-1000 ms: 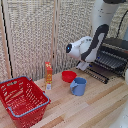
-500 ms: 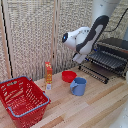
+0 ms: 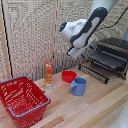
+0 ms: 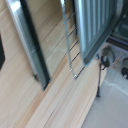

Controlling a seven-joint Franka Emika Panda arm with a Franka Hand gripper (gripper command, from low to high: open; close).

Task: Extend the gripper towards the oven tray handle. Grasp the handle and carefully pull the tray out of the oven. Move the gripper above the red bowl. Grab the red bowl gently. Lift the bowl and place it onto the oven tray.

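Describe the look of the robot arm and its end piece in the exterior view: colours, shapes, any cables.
The arm is glossy white with rounded, bulbous segments and black bands at the joints. Its end piece, the gripper, is white and blocky; the picture is too blurred to make out its fingers. A black cable runs from the arm toward the upper right; no markings are discernible.

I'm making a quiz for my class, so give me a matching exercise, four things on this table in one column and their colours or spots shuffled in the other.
Things:
1. bowl
2. mug
3. mesh basket
4. oven

Descriptions:
A. blue, just in front of the bowl
B. small, red, by the screen
C. black and silver, at the exterior view's right
D. large, red, at the exterior view's left

Pairs: 1-B, 2-A, 3-D, 4-C
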